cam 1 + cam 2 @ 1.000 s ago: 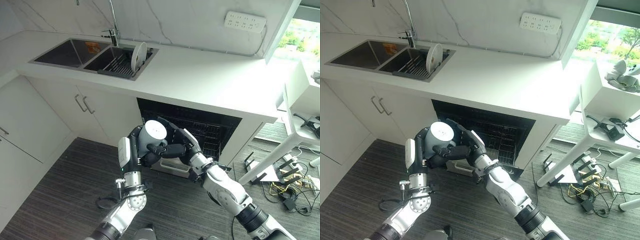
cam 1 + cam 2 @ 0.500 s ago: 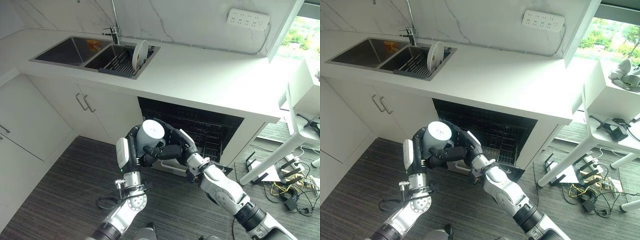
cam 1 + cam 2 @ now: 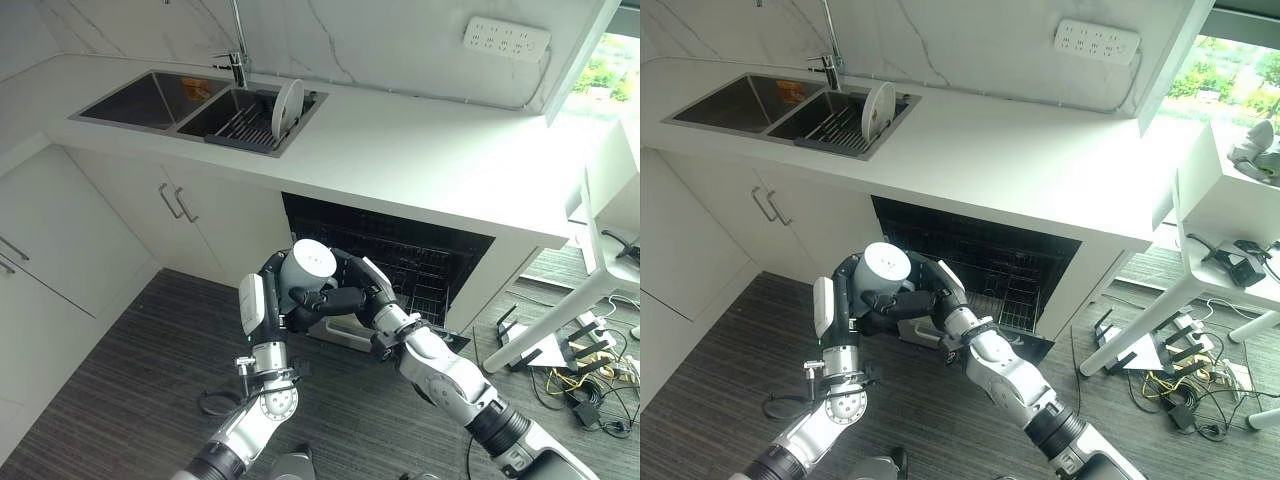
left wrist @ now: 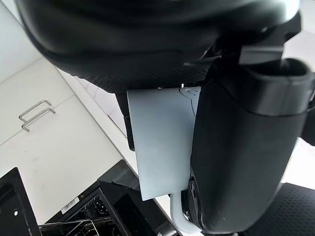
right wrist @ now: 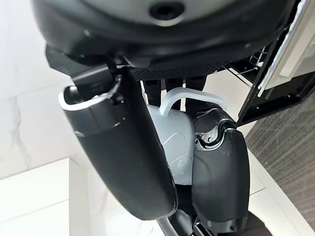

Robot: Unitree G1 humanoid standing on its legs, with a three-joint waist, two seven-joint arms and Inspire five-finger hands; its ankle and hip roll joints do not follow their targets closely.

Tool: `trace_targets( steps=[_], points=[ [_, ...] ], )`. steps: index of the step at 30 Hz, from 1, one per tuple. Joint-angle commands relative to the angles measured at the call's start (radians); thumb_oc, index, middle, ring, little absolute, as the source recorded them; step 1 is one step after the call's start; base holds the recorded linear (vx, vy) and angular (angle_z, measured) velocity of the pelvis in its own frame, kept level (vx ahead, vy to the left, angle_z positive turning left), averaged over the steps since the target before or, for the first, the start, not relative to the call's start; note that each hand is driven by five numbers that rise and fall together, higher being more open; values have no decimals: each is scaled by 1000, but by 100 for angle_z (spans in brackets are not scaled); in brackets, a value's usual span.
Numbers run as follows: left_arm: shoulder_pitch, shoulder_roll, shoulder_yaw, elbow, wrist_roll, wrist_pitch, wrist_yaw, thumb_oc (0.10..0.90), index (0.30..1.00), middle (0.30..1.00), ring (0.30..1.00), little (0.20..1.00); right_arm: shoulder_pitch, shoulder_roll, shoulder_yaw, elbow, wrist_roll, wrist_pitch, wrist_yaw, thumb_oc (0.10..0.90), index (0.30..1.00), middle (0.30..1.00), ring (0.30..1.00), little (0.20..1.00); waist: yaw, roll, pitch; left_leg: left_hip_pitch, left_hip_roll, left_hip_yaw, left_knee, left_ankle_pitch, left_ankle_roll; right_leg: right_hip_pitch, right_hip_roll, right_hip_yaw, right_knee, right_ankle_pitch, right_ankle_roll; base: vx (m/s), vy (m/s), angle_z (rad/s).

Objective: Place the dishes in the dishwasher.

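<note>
A pale grey mug (image 3: 305, 268) with a curved handle sits between both hands, held in the air in front of the open black dishwasher (image 3: 400, 255) under the white countertop (image 3: 420, 150). The left hand (image 3: 272, 300) has its fingers curled round the mug's side; in the left wrist view the mug wall (image 4: 160, 140) lies pressed against the dark thumb. The right hand (image 3: 350, 290) wraps the mug from the other side, fingers closing round it, the handle (image 5: 183, 96) showing just past them. On the countertop, a steel double sink (image 3: 190, 105) holds a dark rack with one white plate (image 3: 287, 108) standing on edge.
</note>
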Motion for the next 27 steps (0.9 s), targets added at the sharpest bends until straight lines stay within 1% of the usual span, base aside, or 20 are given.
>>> trace_targets(
  steps=[1, 9, 11, 12, 13, 14, 16, 17, 18, 19, 20, 21, 22, 23, 27],
  points=[
    [-175, -37, -146, -85, 85, -95, -22, 400, 300, 300, 300, 300, -204, 186, 63, -111, 25, -126, 60, 400, 300, 300, 300, 300, -2, -28, -16, 40, -12, 10, 79, -216, 29, 79, 2, 53, -109, -3, 75, -10, 1, 5],
    [-181, -36, -158, -85, 89, -105, -26, 400, 300, 300, 300, 300, -207, 186, 65, -109, 15, -140, 52, 400, 300, 300, 300, 300, 1, -28, -13, 39, -11, 8, 79, -216, 29, 79, 2, 50, -109, -4, 75, -3, -1, 1],
    [-180, -38, -161, -80, 86, -109, -24, 400, 300, 300, 300, 300, -214, 186, 61, -106, 10, -154, 45, 400, 300, 300, 300, 300, 0, -27, -14, 41, -10, 8, 79, -216, 29, 80, 3, 52, -109, -5, 73, 0, 0, 0],
    [-179, -38, -160, -80, 86, -107, -21, 723, 785, 785, 785, 785, -215, 183, 57, -108, 12, -162, 33, 400, 300, 300, 300, 300, 0, -27, -13, 41, -9, 9, 79, -215, 29, 81, 3, 51, -109, -5, 74, 0, 0, 0],
    [-179, -39, -159, -80, 80, -106, -20, 723, 785, 785, 785, 785, -215, 181, 54, -112, 17, -158, 26, 400, 300, 300, 300, 300, -1, -27, -13, 42, -9, 9, 79, -215, 29, 81, 2, 52, -109, -5, 74, 0, 0, 0],
    [-177, -40, -156, -80, 69, -107, -20, 800, 900, 900, 900, 900, -211, 180, 46, -117, 19, -180, 24, 400, 300, 300, 300, 300, -3, -26, -13, 43, -8, 10, 79, -215, 28, 81, 3, 51, -109, -5, 74, 0, 0, 0],
    [-176, -43, -154, -75, 67, -110, -13, 800, 900, 900, 900, 900, -209, 176, 32, -127, 16, -217, 1, 400, 300, 300, 300, 300, -7, -24, -15, 44, -6, 13, 79, -214, 28, 82, 2, 50, -109, -5, 73, 0, 0, 0],
    [-176, -43, -154, -74, 66, -111, -12, 800, 900, 900, 900, 900, -208, 175, 29, -129, 17, -219, -3, 400, 300, 300, 300, 300, -8, -23, -15, 44, -6, 13, 79, -214, 28, 82, 2, 50, -109, -5, 73, 0, 0, 0],
    [-174, -43, -151, -73, 64, -113, -11, 800, 900, 900, 900, 900, -207, 172, 20, -134, 16, -235, -21, 400, 300, 300, 300, 300, -9, -23, -16, 44, -5, 14, 79, -214, 28, 83, 2, 49, -109, -5, 73, 0, 0, 0],
    [-171, -43, -146, -72, 64, -115, -7, 800, 900, 900, 900, 900, -204, 165, 0, -140, 16, -267, -62, 400, 300, 300, 300, 300, -13, -22, -18, 45, -3, 16, 79, -213, 27, 83, 2, 48, -109, -5, 73, 0, 0, 0],
    [-169, -42, -144, -73, 64, -115, -4, 800, 900, 900, 900, 900, -202, 161, -13, -144, 19, -279, -82, 400, 300, 300, 300, 300, -15, -21, -19, 46, -1, 17, 79, -214, 26, 84, 3, 47, -109, -5, 73, 0, 0, 0],
    [-165, -37, -135, -80, 60, -116, -1, 800, 900, 900, 900, 900, -192, 150, -45, -150, 21, -315, -131, 400, 300, 300, 300, 300, -21, -19, -19, 47, 2, 18, 79, -214, 26, 85, 3, 46, -109, -5, 73, 0, 0, 0],
    [-162, -37, -131, -83, 60, -117, 1, 800, 900, 900, 900, 900, -188, 146, -61, -152, 25, -328, -146, 400, 300, 300, 300, 300, -24, -18, -20, 46, 2, 19, 79, -213, 25, 85, 3, 47, -109, -5, 73, 0, 0, 0],
    [-160, -34, -126, -87, 63, -119, 6, 800, 900, 900, 900, 900, -179, 139, -84, -154, 31, -355, -171, 400, 300, 300, 300, 300, -27, -17, -21, 45, 4, 20, 79, -213, 26, 84, 3, 47, -109, -6, 73, 0, 0, 0],
    [-153, -28, -104, -104, 64, -112, 19, 800, 900, 900, 900, 900, -137, 108, -169, -170, 52, -421, -209, 400, 300, 300, 300, 300, -45, -12, -21, 46, 6, 23, 79, -213, 26, 84, 5, 48, -109, -6, 71, 0, 0, 0]
  ],
)
